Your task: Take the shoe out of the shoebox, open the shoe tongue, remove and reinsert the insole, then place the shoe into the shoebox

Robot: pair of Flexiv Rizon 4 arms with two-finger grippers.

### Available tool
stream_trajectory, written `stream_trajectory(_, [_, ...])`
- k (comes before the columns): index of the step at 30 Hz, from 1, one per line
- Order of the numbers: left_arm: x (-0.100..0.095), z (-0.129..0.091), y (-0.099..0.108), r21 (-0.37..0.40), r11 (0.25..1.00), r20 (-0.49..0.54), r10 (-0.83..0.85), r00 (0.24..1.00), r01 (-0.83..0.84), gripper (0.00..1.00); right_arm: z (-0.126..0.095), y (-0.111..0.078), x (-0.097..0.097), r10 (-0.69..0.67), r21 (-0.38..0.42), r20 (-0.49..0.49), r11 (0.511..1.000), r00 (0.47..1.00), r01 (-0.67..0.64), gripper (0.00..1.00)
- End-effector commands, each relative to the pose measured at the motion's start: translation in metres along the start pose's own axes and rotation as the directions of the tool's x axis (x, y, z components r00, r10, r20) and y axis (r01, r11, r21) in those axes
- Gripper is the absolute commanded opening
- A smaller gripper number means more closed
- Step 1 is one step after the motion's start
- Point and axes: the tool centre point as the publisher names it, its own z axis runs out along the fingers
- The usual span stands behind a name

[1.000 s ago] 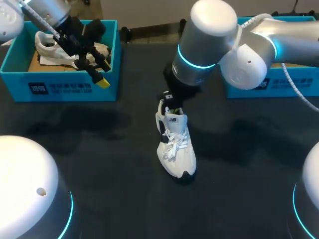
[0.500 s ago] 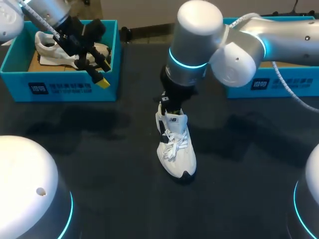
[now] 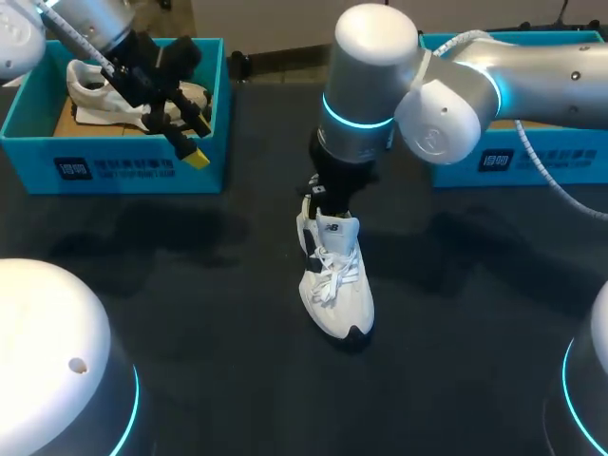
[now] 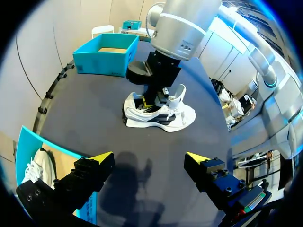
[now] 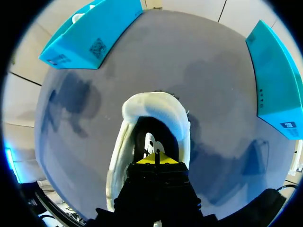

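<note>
A white laced shoe (image 3: 334,280) stands on the black table, its tongue raised. My right gripper (image 3: 319,201) comes down into the shoe's opening behind the tongue. In the right wrist view its yellow tips (image 5: 154,159) are pressed together, shut, inside the shoe (image 5: 152,109); nothing shows between them. My left gripper (image 3: 188,138) hangs open over the front right corner of the left teal shoebox (image 3: 114,169), where a second white shoe (image 3: 95,90) lies. From the left wrist view the open gripper (image 4: 149,159) looks across at the shoe (image 4: 161,115).
The right teal shoebox (image 3: 546,161) stands at the back right, behind my right arm; its cardboard floor (image 4: 111,49) shows bare in the left wrist view. Dark tabletop lies in front of and around the shoe.
My right arm's large joint has swung left over the shoe while its gripper stays in the shoe's opening. The shoe and the left arm have not moved.
</note>
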Motion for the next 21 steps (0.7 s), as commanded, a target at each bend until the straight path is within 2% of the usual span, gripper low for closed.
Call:
stream_trajectory(1, [0.001,-0.001,0.001,-0.001,1.0,0.002,0.0,1.0,0.0,1.0,0.01,0.005,-0.002,0.0,0.015,-0.005,1.0,1.0,0.0,0.0])
stream_trajectory(12, [0.001,-0.001,0.001,-0.001,1.0,0.002,0.0,1.0,0.0,1.0,-0.008,0.009,-0.001,-0.019,-0.016,0.019,1.0,1.0,0.02,0.0])
stream_trajectory(21, [0.001,-0.001,0.001,-0.001,1.0,0.002,0.0,1.0,0.0,1.0,0.006,0.026,-0.005,-0.039,-0.027,0.01,0.999,0.999,0.04,0.0])
